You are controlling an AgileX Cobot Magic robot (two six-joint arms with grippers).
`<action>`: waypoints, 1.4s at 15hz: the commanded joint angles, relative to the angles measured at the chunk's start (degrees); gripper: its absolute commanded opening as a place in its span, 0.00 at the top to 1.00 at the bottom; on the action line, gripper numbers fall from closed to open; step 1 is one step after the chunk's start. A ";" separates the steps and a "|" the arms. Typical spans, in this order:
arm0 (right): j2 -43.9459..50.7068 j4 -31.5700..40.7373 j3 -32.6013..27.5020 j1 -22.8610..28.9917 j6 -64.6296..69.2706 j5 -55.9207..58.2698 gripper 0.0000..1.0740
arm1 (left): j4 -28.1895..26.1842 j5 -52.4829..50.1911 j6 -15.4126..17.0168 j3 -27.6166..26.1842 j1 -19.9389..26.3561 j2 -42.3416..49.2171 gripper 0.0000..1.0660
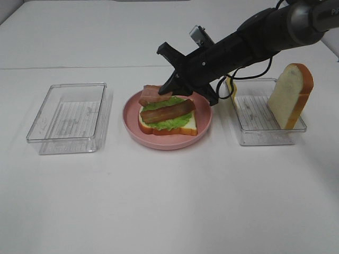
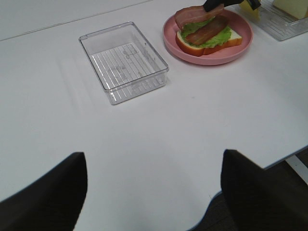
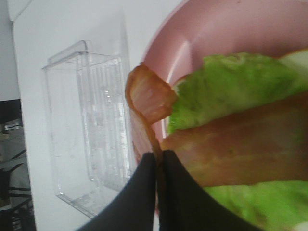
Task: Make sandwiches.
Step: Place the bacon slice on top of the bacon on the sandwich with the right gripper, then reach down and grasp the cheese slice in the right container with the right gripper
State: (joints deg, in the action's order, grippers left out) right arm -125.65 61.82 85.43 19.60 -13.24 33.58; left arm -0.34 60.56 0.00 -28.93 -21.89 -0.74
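Note:
On the round pink plate (image 1: pixel 204 124) lies a sandwich (image 1: pixel 168 119): a white bread slice with frilly green lettuce (image 3: pixel 231 86) and a brown bacon strip (image 3: pixel 240 144) on top. My right gripper (image 1: pixel 166 91) reaches in from the right and is shut on one end of a second, pink-brown bacon strip (image 1: pixel 150 95), which curls over the sandwich's far left edge. The right wrist view shows the black fingertips (image 3: pixel 144 192) pinching that bacon strip (image 3: pixel 149 96). My left gripper (image 2: pixel 153 154) hangs open over bare table, well away from the plate (image 2: pixel 240 45), and holds nothing.
An empty clear tray (image 1: pixel 71 116) stands left of the plate. Right of the plate, another clear tray (image 1: pixel 265 135) holds an upright bread slice (image 1: pixel 290 95) and a yellow cheese square (image 1: pixel 231 87). The table's near edge shows in the left wrist view.

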 commanded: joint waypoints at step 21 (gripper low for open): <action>21.14 -50.36 3.84 -3.15 20.05 17.59 0.37 | -0.29 -0.69 0.00 0.23 0.00 0.34 0.31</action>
State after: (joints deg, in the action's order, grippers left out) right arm -104.68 12.49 89.15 16.56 6.25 50.76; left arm -0.34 60.50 0.00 -28.93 -21.89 -0.74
